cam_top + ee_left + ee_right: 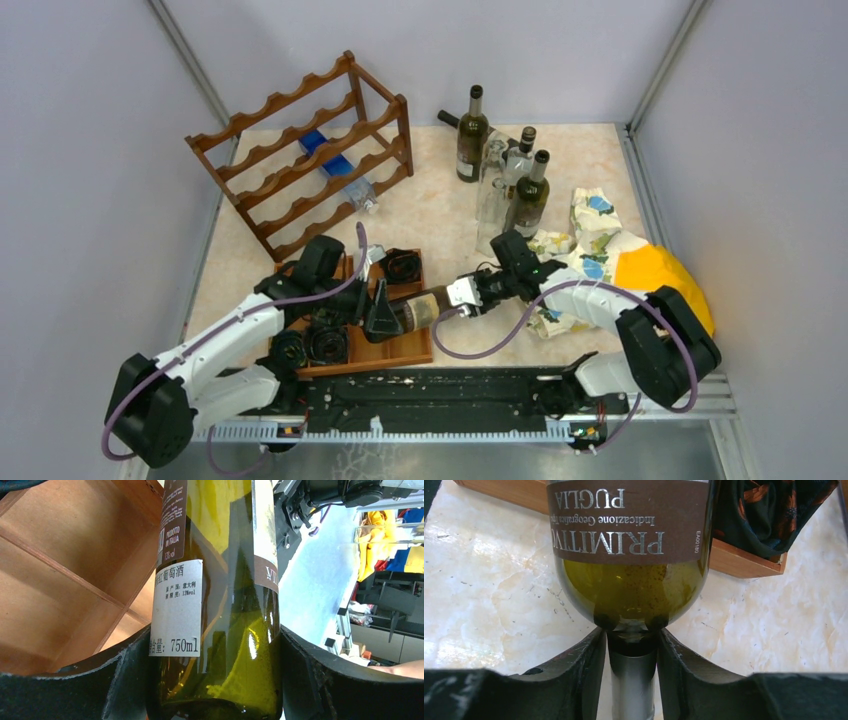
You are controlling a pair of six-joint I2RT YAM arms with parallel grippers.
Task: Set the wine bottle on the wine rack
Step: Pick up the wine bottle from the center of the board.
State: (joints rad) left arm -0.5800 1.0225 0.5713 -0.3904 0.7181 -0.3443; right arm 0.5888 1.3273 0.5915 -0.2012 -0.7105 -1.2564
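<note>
A green wine bottle [425, 307] with a brown label lies tilted, its base higher than its neck, just above the right part of the orange-brown tray and the table, held at both ends. My left gripper [381, 312] is shut on its body near the base; in the left wrist view the bottle [235, 580] fills the gap between the fingers of that gripper [212, 680]. My right gripper [478, 292] is shut on the neck; in the right wrist view this gripper [633, 652] clamps the bottle [629, 585] just below its shoulder. The dark reddish-brown wine rack [310, 150] stands at the back left, well apart from both grippers.
The orange-brown compartment tray [395, 352] holds dark cloth items under the left arm. Several upright bottles [471, 135] stand at the back centre. Patterned and yellow cloths [610, 260] lie at the right. Blue items and a clear plastic bottle [352, 190] sit by the rack.
</note>
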